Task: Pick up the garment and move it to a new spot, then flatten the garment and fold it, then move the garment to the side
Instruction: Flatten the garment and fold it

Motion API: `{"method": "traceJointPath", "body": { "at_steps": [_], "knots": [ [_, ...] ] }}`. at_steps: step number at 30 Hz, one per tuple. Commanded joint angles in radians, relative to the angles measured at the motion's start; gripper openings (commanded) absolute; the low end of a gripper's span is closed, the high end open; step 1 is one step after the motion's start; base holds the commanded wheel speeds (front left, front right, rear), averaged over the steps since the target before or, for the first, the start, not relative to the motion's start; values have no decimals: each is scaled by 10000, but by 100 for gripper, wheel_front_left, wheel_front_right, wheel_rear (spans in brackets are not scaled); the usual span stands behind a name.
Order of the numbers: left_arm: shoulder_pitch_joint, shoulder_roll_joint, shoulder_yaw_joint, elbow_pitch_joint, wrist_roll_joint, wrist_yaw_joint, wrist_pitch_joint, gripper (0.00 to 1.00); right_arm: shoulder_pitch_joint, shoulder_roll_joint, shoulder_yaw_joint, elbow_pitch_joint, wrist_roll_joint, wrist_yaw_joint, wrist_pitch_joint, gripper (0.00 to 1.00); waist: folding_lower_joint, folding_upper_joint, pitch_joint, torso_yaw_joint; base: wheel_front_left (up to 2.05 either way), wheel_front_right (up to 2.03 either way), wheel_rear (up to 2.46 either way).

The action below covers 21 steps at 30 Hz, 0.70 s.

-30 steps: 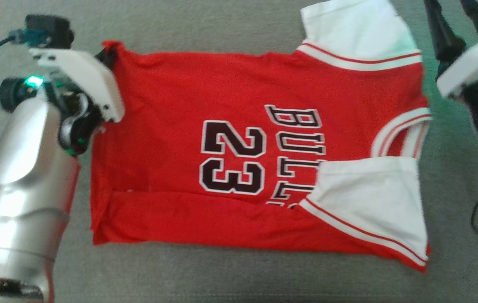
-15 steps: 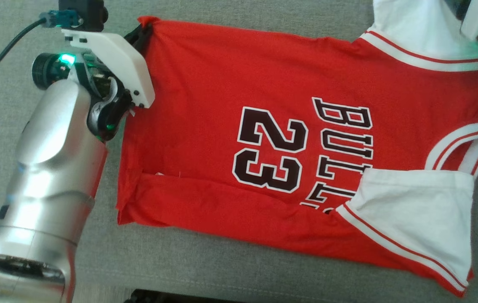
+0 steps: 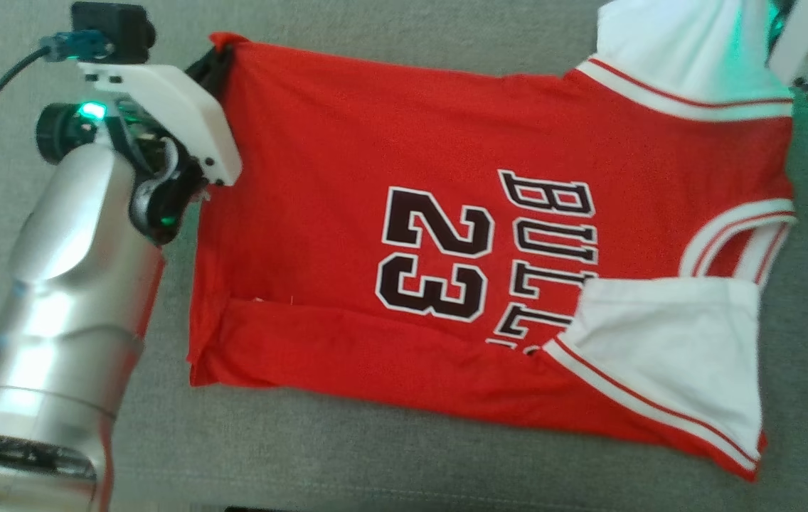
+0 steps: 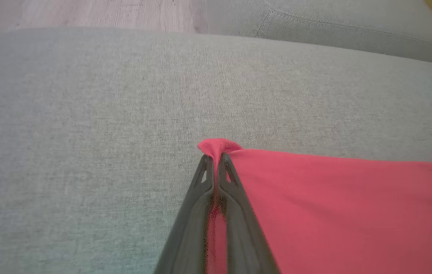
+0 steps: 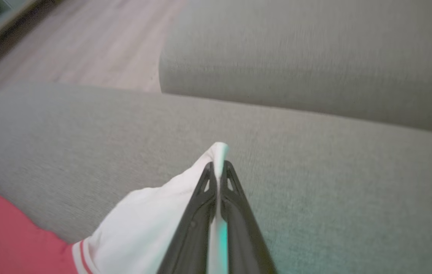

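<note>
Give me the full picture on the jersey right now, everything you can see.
The jersey is red, thin fabric with white sleeves, red-striped white trim and black, white-edged "23" and lettering. It lies spread on the grey cushion, collar toward the robot's right. Its near long edge is folded over, the near sleeve covering part of the lettering. The left gripper is shut on the far hem corner, the right gripper on the tip of the far sleeve.

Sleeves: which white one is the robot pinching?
The far white sleeve, at the head view's top right: the right tool is shut on its tip. The near white sleeve lies free, folded over the red jersey.
</note>
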<state>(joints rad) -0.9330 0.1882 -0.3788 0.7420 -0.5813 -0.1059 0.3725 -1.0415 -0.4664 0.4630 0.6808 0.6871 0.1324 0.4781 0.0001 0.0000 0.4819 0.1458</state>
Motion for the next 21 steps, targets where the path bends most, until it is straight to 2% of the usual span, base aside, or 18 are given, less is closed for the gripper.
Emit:
{"method": "traceJointPath", "body": {
  "at_steps": [1, 6, 12, 18, 21],
  "knots": [
    [-77, 621, 403, -358, -53, -22, -150, 0, 190, -264, -163, -721, 160, -17, -485, 0, -1, 0, -286, -185, 0, 0, 0],
    [307, 1047, 572, -942, -112, 30, -354, 0, 1203, -644, -686, -2385, 348, -17, -1511, 0, -1, 0, -757, -531, 0, 0, 0],
    [1534, 1574, 928, -2231, -351, 285, -524, 0, 3491, -570, -1709, -4592, 192, -17, -1732, 0, -1, 0, -1252, -962, 0, 0, 0],
    [3591, 2120, 1451, -3746, -742, 779, -574, 0, 6864, 441, -2723, -6674, -25, -17, -1176, 0, -1, 0, -1631, -1355, 0, 0, 0],
    [4903, 2262, 1836, -4605, -1085, 1179, -582, 0, 8825, 1380, -3089, -7493, -134, -17, -760, 0, -1, 0, -1727, -1513, 0, 0, 0]
  ]
}}
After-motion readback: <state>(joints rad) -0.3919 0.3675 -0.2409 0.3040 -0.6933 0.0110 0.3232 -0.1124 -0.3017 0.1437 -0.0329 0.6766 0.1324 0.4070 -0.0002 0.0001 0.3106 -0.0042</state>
